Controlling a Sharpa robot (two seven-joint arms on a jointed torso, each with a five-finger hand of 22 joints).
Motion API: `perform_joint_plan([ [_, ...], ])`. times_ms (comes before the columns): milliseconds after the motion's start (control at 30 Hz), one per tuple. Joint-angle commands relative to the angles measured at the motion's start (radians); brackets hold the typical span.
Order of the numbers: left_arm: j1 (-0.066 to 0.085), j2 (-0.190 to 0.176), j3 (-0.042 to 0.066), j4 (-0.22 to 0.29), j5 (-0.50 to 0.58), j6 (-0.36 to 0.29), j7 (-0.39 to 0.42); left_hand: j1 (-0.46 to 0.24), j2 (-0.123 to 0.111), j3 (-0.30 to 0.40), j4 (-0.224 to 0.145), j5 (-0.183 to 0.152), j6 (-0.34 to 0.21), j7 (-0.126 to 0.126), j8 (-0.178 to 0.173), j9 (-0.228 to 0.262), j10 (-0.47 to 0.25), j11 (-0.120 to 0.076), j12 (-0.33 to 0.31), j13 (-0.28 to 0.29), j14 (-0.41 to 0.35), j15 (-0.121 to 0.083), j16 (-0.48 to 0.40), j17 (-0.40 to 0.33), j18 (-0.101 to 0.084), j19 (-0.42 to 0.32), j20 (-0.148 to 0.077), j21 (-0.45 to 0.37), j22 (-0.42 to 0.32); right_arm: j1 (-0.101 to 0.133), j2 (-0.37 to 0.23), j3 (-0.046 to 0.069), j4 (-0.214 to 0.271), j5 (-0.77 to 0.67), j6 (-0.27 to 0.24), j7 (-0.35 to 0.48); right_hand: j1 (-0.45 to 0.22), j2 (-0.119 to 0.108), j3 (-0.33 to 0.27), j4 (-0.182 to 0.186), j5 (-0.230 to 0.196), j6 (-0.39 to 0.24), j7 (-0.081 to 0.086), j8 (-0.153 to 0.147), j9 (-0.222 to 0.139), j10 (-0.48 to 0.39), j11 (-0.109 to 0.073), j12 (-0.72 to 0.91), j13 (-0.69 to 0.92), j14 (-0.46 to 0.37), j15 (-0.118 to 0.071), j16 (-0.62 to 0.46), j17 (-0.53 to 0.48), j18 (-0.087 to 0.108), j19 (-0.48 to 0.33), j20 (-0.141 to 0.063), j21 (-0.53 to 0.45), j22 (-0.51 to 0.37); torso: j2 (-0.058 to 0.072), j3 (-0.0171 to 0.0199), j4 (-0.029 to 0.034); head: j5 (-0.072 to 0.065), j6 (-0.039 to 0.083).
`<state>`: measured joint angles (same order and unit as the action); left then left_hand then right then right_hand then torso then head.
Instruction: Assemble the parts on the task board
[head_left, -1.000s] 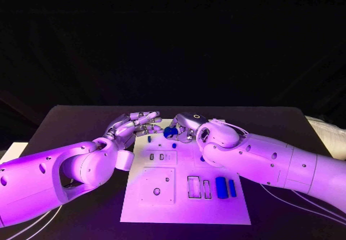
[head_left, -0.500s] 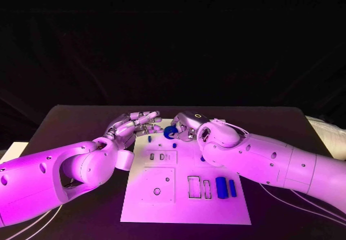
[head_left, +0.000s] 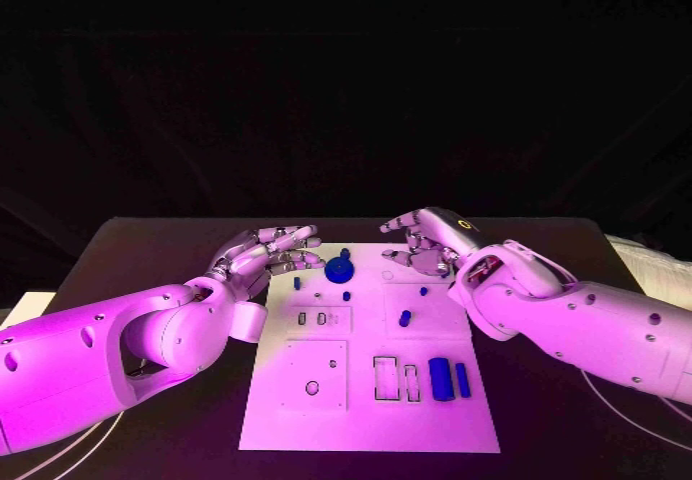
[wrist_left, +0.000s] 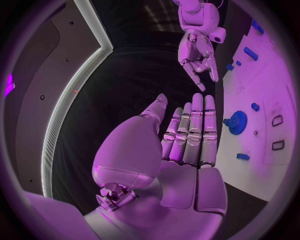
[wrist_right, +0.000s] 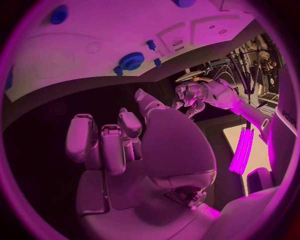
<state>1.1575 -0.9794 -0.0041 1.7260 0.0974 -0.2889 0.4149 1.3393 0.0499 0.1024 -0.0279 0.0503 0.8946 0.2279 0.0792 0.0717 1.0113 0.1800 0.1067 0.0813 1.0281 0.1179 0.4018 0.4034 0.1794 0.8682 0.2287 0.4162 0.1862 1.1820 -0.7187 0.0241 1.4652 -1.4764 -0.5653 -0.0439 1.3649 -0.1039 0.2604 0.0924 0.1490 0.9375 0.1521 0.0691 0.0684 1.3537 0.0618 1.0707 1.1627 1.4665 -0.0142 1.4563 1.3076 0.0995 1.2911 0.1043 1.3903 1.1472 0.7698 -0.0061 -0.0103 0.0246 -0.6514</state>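
So the left hand (head_left: 270, 250) is hovering at the far-left corner of the task board (head_left: 369, 420), fingers stretched out toward the middle and holding nothing. In the left wrist view the same hand (wrist_left: 187, 137) is lying flat with its fingers (wrist_left: 197, 120) straight and side by side, thumb splayed off, so it's definitely released.

Moving right, the blue gear (head_left: 340, 268) is sitting on the board near its far edge, pretty much between the two hands. It's round, so no real long axis. It's lying flat, face up, with a little hub in the middle. It's just beside the left hand's fingertips, apart from them, and neither hand is touching it. In the left wrist view the gear (wrist_left: 236, 121) is showing off to the side of the fingers with a gap between.

A few small blue pegs (head_left: 348, 294) are dotted around just nearer than the gear, and a short oval piece (head_left: 405, 319) is lying on the middle of the board, long axis running roughly near-to-far.

Down at the near-right part of the board, two blue bars (head_left: 441, 378) are lying side by side next to the rectangular slots (head_left: 387, 375), both pointing near-to-far.

The right hand (head_left: 421, 243) is hanging over the far-right corner of the board, fingers curled loosely downward, nothing in them. In the right wrist view the fingers (wrist_right: 103, 145) are bent but apart, gripping nothing, with the gear (wrist_right: 132, 61) well apart from them.
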Motion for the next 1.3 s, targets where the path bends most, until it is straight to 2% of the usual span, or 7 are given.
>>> perform_joint_plan([
  [33, 0.001, 0.002, 0.000, -0.003, 0.010, 0.021, 0.006, 0.004, 0.008, 0.001, -0.007, 0.002, -0.005, 0.012, -0.005, 0.000, -0.007, -0.001, 0.002, -0.001, -0.007, 0.001, -0.006, 0.000, 0.002, -0.007, -0.001, -0.005, -0.001, 0.002, -0.053, 0.003, 0.032, 0.174, 0.088, 0.161, 0.025, -0.005, 0.008, -0.023, -0.002, 0.003, 0.003, -0.005, -0.001, -0.003, -0.001, -0.009, -0.005, 0.063, 0.003, 0.003, 0.060, -0.014, 0.002, -0.004, 0.004, -0.002, -0.007, 0.0040, -0.0113, 0.000, 0.003],
  [233, 0.001, 0.002, -0.001, -0.011, 0.013, 0.020, 0.006, 0.004, 0.008, 0.001, -0.007, 0.002, -0.005, 0.012, -0.005, 0.000, -0.007, -0.001, 0.002, -0.001, -0.007, 0.001, -0.006, 0.000, 0.002, -0.007, -0.001, -0.005, -0.001, -0.008, -0.177, 0.006, 0.043, 0.259, 0.155, 0.220, 0.046, -0.019, 0.014, -0.050, 0.000, 0.008, 0.004, -0.004, -0.001, -0.013, 0.000, -0.027, -0.016, 0.062, 0.003, -0.001, 0.055, -0.014, 0.000, -0.004, 0.003, -0.003, -0.014, 0.0100, -0.0262, 0.004, 0.001],
  [500, 0.000, 0.005, -0.002, -0.019, 0.014, 0.021, 0.008, 0.004, 0.007, 0.001, -0.007, 0.002, -0.005, 0.012, -0.005, 0.000, -0.007, -0.001, 0.002, -0.001, -0.007, 0.001, -0.006, 0.000, 0.002, -0.007, -0.001, -0.005, -0.002, -0.022, -0.216, 0.007, -0.021, 0.302, 0.193, 0.203, 0.033, -0.031, 0.004, -0.051, 0.024, 0.011, 0.003, -0.004, -0.001, -0.006, 0.001, -0.013, -0.004, 0.067, 0.004, 0.013, 0.081, -0.017, 0.009, -0.003, 0.009, 0.010, -0.019, 0.0139, -0.0357, 0.007, 0.001],
  [567, 0.000, 0.005, -0.002, -0.021, 0.014, 0.021, 0.008, 0.004, 0.007, 0.001, -0.007, 0.002, -0.005, 0.012, -0.005, 0.000, -0.007, -0.001, 0.002, -0.001, -0.007, 0.001, -0.006, 0.000, 0.002, -0.007, -0.001, -0.005, -0.002, -0.027, -0.212, 0.007, -0.037, 0.301, 0.202, 0.195, 0.030, -0.031, 0.002, -0.050, 0.027, 0.011, 0.003, -0.004, -0.001, -0.004, 0.001, -0.009, -0.001, 0.067, 0.004, 0.014, 0.083, -0.017, 0.009, -0.003, 0.009, 0.010, -0.019, 0.0156, -0.0363, 0.008, 0.000],
  [667, 0.000, 0.005, -0.003, -0.021, 0.014, 0.021, 0.007, 0.004, 0.007, 0.001, -0.007, 0.002, -0.005, 0.012, -0.005, 0.000, -0.007, -0.001, 0.002, -0.001, -0.007, 0.001, -0.006, 0.000, 0.002, -0.007, -0.001, -0.005, -0.002, -0.035, -0.197, 0.007, -0.065, 0.298, 0.209, 0.183, 0.028, -0.031, 0.001, -0.050, 0.029, 0.011, 0.003, -0.004, -0.001, 0.000, 0.001, -0.002, 0.005, 0.068, 0.004, 0.016, 0.085, -0.017, 0.009, -0.003, 0.009, 0.010, -0.018, 0.0129, -0.0344, 0.008, -0.001],
  [867, 0.000, 0.004, -0.003, -0.020, 0.014, 0.022, 0.007, 0.004, 0.007, 0.001, -0.007, 0.002, -0.005, 0.012, -0.005, 0.000, -0.007, -0.001, 0.002, -0.001, -0.007, 0.001, -0.006, 0.000, 0.002, -0.007, -0.001, -0.005, -0.002, -0.043, -0.156, 0.007, -0.118, 0.284, 0.210, 0.159, 0.024, -0.027, 0.000, -0.048, 0.034, 0.011, 0.004, -0.004, -0.001, 0.007, 0.001, 0.013, 0.016, 0.069, 0.004, 0.019, 0.092, -0.017, 0.010, -0.003, 0.010, 0.011, -0.017, 0.0120, -0.0311, 0.008, -0.004],
  [1300, 0.000, 0.004, -0.003, -0.018, 0.014, 0.023, 0.006, 0.004, 0.007, 0.001, -0.008, 0.002, -0.005, 0.012, -0.005, 0.001, -0.006, -0.001, 0.003, -0.001, -0.008, 0.001, -0.006, 0.000, 0.002, -0.007, -0.001, -0.004, -0.002, -0.048, -0.094, 0.007, -0.166, 0.257, 0.201, 0.108, 0.018, -0.012, 0.002, -0.045, 0.032, 0.020, 0.003, -0.001, 0.000, 0.020, 0.001, 0.037, 0.036, 0.071, 0.004, 0.025, 0.101, -0.017, 0.013, -0.003, 0.012, 0.016, -0.016, 0.0125, -0.0308, 0.010, -0.015],
])
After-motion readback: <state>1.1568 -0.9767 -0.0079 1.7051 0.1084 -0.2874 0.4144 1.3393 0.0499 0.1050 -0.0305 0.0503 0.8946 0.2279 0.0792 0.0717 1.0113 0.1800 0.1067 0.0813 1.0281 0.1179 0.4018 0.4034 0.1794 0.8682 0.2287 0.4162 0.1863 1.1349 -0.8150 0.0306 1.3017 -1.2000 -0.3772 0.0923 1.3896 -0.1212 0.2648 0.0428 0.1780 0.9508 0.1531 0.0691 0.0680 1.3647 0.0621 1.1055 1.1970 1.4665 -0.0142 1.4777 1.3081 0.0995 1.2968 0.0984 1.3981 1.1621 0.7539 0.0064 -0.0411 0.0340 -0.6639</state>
